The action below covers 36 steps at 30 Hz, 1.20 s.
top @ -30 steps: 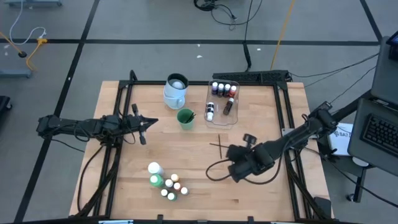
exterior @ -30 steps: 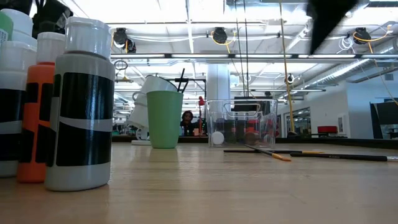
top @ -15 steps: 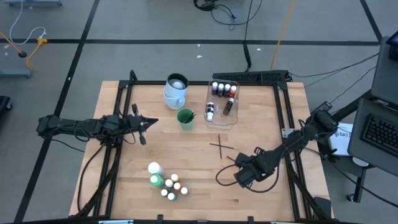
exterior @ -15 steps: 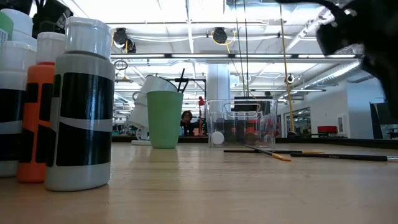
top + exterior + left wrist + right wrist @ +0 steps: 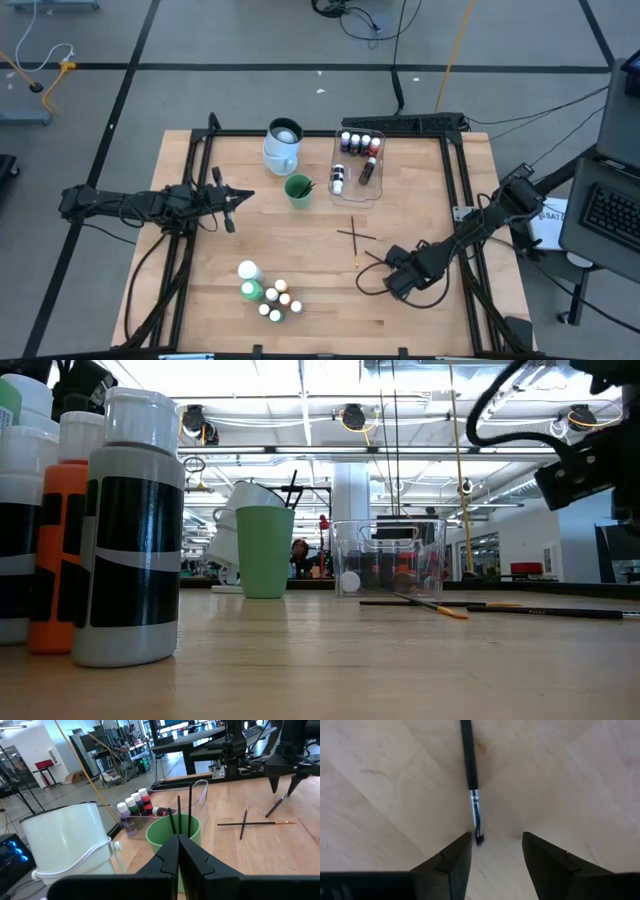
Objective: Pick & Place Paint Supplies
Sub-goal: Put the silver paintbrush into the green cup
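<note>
— Right gripper [image 5: 492, 851]? Where, and how set?
— Low over the wood table [image 5: 320, 290], toward the near right part. Fingers [image 5: 451, 861] apart, gripping nothing. Pointed down at a thin dark brush [image 5: 470, 775], bristle end lying just ahead of the gap between the fingers.
— Touching the brush?
— Hard to say from the wrist view; looks just clear of it.
— Other brushes?
— Two crossed brushes [image 5: 352, 235] flat on the table, near the right gripper [image 5: 392, 268]. Three more standing in a green cup [image 5: 298, 190].
— Left gripper [image 5: 246, 196]?
— Shut, holding nothing, waiting at the left edge, aimed at the green cup and a pale jug [image 5: 282, 145].
— Paint bottles?
— Small bottles [image 5: 357, 142] lined up inside a clear tub [image 5: 379, 196] behind the cup. Another cluster of bottles [image 5: 266, 290] at the near left, two larger ones among them.
</note>
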{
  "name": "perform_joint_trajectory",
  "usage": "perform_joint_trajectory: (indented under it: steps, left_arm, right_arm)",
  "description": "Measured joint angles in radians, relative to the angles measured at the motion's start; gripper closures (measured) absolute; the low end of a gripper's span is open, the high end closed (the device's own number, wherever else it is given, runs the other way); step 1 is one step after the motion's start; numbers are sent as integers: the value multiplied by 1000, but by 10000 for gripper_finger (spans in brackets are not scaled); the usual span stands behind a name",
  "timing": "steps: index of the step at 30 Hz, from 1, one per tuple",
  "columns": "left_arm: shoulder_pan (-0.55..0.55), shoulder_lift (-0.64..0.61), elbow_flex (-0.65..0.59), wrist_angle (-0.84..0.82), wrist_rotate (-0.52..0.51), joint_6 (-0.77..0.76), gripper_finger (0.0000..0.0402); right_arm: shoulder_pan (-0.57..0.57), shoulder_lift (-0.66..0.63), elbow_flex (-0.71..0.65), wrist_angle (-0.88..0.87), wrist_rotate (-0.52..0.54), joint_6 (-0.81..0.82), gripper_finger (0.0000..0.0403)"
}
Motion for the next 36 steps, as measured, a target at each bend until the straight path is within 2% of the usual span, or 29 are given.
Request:
perform_joint_trajectory:
  steps: [12,23,32,36]
  left_arm:
    - [0,0,0,0,0,3,394]
    - [0,0,0,0,0,-1,394]
    - [0,0,0,0,0,19,394]
    - [0,0,0,0,0,8,394]
  right_arm:
    - [-1,-2,-16,40,12,-175,283]
    - [-7,-1,-17,98,0,-213,394]
    - [-7,-7,-18,107,2,-279,399]
    - [-8,-45,-20,130,65,-280,400]
